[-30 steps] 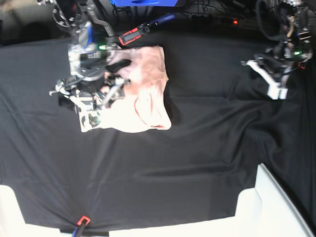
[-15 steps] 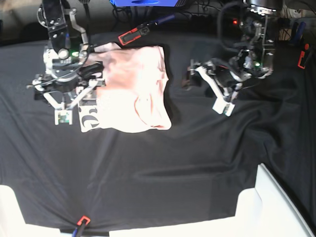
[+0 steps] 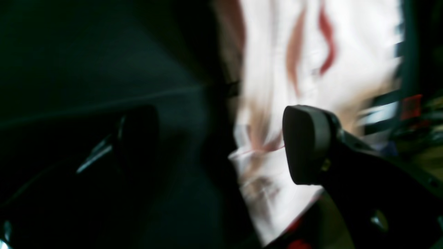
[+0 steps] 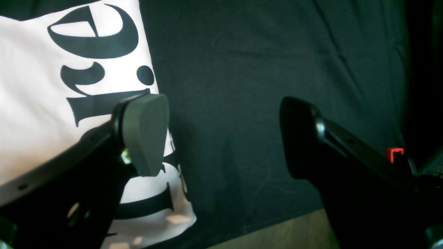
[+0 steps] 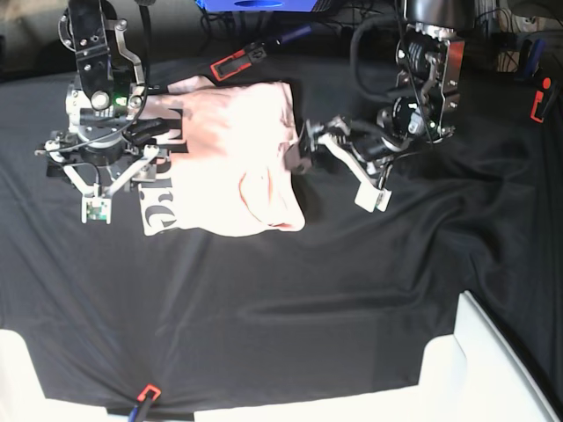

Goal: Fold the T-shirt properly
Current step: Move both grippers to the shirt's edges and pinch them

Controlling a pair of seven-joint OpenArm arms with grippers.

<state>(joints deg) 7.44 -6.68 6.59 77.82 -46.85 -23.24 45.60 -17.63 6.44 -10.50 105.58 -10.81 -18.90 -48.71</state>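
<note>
There were two grippers. The left gripper had its jaws wide apart and held nothing. It hung just beside one edge of the shirt. In the left wrist view one of its fingers showed in front of the pale cloth, but that view was blurry. The right gripper also had its jaws apart and held nothing. It sat at the other edge of the shirt, where the black letters were printed. In the right wrist view one finger was over the lettered part and the other was over bare black cloth.

There was one shirt. It was pale pink and lay folded in a rough block on the counter, toward the back. A strip with black letters stuck out along one side.

A black cloth with many wrinkles covered the counter. Two small red-and-black tools lay on it, one just behind the shirt and one at the front edge. A blue thing sat at the back. A white box stood at the front corner; what was in it could not be seen.
</note>
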